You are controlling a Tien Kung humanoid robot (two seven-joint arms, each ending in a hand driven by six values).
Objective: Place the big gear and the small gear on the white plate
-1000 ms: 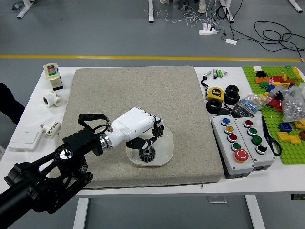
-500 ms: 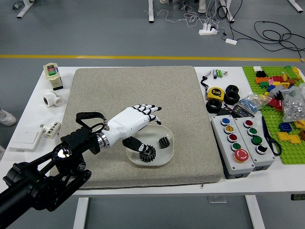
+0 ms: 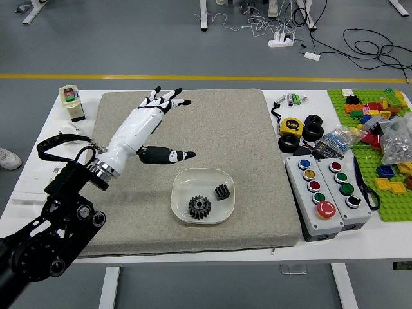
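You have 2 gears, big gear (image 3: 199,206) and small gear (image 3: 222,192), on the white plate (image 3: 183,187). Beyond the plate, to its left, the left hand (image 3: 143,126) has fingers spread, empty. Placing seems complete; next, only retreat the arm.

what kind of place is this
Probably a robotics lab or test area: a robot's left hand reaches over a mat-covered table, two button boxes sit to the right, and cables lie on the floor behind.

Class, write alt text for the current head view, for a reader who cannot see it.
Two black gears, the big gear and the small gear, lie on a white plate; beyond it the robot's left hand hovers empty, fingers spread.
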